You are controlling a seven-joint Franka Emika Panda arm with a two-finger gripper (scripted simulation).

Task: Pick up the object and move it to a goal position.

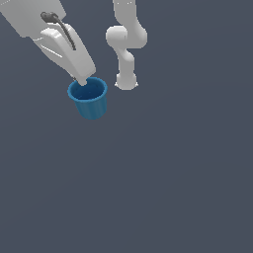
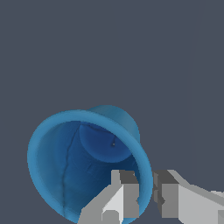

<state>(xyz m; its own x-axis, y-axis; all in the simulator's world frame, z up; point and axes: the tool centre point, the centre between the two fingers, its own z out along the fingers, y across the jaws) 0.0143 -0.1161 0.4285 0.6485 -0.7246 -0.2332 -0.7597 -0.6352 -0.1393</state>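
The end effector [image 2: 146, 192] has its fingers clamped across the rim of the blue cup [image 1: 89, 99], one inside, one outside. The cup sits upright at the exterior view's upper left. So the grasp looks made; carrying to the goal, which I cannot see marked, remains.

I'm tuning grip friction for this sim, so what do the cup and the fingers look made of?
The cup looks like matte blue plastic: even colour, no sharp highlights, a thick moulded rim. Being a render, rubber or glazeless ceramic can't be ruled out. The gripper straddles the cup's wall; its fingers look like hard grey plastic or painted metal, with flat, blocky faces and no visible pad texture.
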